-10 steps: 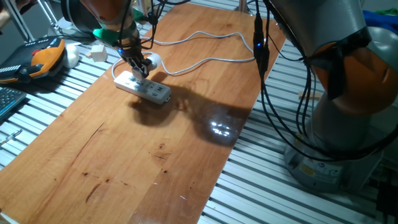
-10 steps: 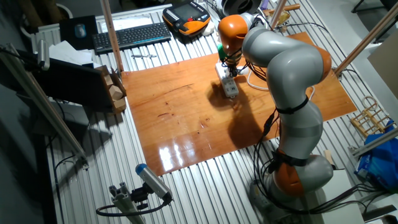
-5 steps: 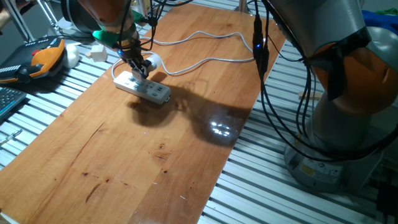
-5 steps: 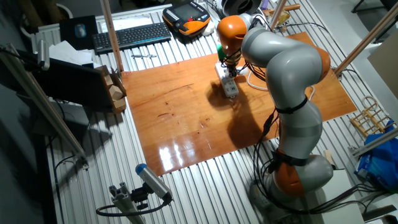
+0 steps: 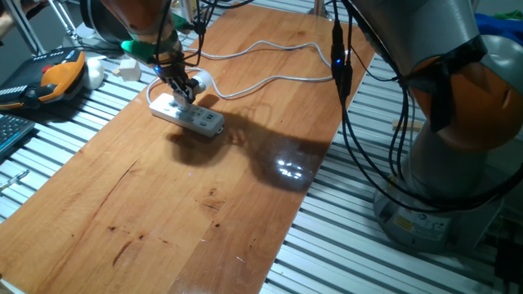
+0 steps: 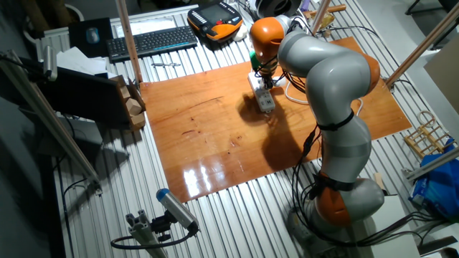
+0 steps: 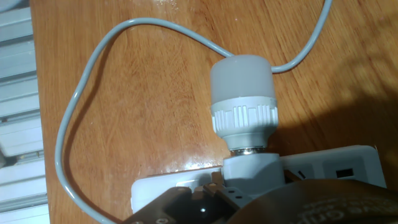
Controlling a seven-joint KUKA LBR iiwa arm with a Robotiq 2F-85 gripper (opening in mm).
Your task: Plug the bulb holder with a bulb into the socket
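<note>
Gripper (image 5: 181, 85) position: you will find it low over the far-left half of the socket (image 5: 188, 114), which lies flat on the wooden table (image 5: 245, 188) toward its far left part. In the other fixed view the gripper (image 6: 264, 80) stands over the socket (image 6: 265, 99) beneath the orange wrist joint of the arm (image 6: 323, 79).

In the hand view, the bulb holder with a bulb (image 7: 244, 109) fills the centre of the frame. Its round white bulb points away from the camera, the ribbed white collar sits below it, and a metal thread ring and white plug body follow toward the lower edge. The plug body meets the top face of the socket (image 7: 329, 165); you cannot tell from this view whether the pins are fully seated. In the first fixed view the bulb holder with a bulb (image 5: 198, 80) shows as a white shape just beside the fingers.

The fingers are largely hidden by the wrist housing and the holder, but the jaws are closed on the holder.

The grey cable (image 7: 81, 93) loops across the wood to the left of the bulb and passes behind it. In the first fixed view the grey cable (image 5: 270, 49) runs from the socket toward the far edge of the table. An orange teach pendant (image 5: 57, 73) lies off the table at the left.
</note>
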